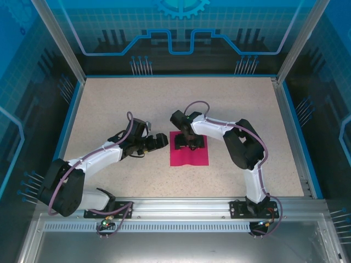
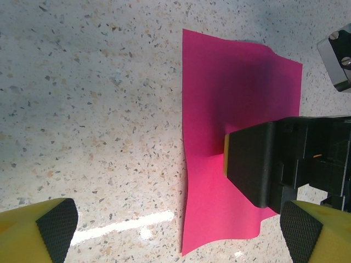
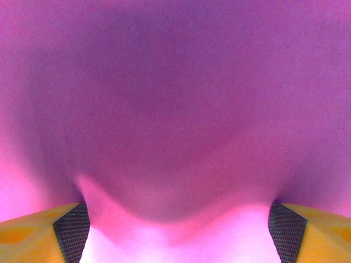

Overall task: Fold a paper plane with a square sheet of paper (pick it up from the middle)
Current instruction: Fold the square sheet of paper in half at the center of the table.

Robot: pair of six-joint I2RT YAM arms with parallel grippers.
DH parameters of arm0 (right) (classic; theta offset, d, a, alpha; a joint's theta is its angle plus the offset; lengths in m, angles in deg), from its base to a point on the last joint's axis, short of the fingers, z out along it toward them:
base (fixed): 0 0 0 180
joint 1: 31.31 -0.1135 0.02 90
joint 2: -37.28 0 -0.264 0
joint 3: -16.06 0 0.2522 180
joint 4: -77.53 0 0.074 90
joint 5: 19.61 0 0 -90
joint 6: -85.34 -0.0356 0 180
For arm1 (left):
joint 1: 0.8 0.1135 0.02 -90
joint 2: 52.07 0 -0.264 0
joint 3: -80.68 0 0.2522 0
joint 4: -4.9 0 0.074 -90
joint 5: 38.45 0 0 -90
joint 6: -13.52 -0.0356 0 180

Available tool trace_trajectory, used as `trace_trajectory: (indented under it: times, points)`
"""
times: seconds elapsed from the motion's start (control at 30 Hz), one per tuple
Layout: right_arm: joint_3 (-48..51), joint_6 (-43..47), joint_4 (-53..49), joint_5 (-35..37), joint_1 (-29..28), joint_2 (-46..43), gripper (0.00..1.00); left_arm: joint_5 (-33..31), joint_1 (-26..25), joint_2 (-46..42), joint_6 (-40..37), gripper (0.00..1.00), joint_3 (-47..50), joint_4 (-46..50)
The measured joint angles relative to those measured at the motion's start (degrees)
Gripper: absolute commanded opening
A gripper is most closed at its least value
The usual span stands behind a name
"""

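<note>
The square sheet of paper (image 1: 190, 158) lies on the speckled counter (image 1: 137, 104), a little toward 6 o'clock from the counter's centre. The right claw (image 1: 189, 143) stands on the sheet's middle with its jaws wide apart. Its pads (image 3: 71, 233) press the paper, which bulges up between them, not pinched. The left claw (image 1: 159, 141) hovers just beside the sheet at its 9 o'clock, spread wide and empty.

This is a robotics lab cell: a left arm (image 1: 104, 156) and right arm (image 1: 219, 129) bolted to an aluminium rail (image 1: 181, 205) at a speckled table (image 1: 137, 104), enclosed by metal posts (image 1: 57, 38) and blue gear-and-circuit printed panels (image 1: 230, 24).
</note>
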Motion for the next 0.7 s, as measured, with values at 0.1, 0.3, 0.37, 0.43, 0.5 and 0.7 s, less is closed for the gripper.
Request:
trace_trajectory:
  times: [0.1, 0.3, 0.37, 0.43, 0.5, 0.7]
  points:
    - [0.02, 0.04, 0.02, 0.00, 0.00, -0.11, 0.88, 0.00, 0.00, 0.00, 0.00, 0.98, 0.00, 0.20]
    - [0.15, 1.05, 0.09, -0.07, 0.11, -0.42, 0.81, 0.00, 0.00, 0.00, 0.00, 0.98, 0.00, 0.37]
    - [0.15, 1.57, 0.07, -0.13, 0.13, -0.44, 0.78, 0.00, 0.00, 0.00, 0.00, 0.99, 0.00, 0.37]
    - [0.15, 2.21, -0.02, -0.22, 0.13, -0.55, 0.74, 0.00, 0.00, -0.02, 0.00, 0.98, 0.00, 0.39]
    - [0.15, 2.86, -0.04, -0.31, 0.26, -0.61, 0.68, 0.00, 0.00, -0.02, 0.00, 0.99, 0.00, 0.39]
    - [0.28, 4.09, 0.20, -1.64, 0.37, -1.18, 0.47, 0.00, 0.00, -0.20, 0.00, 0.98, 0.00, 0.46]
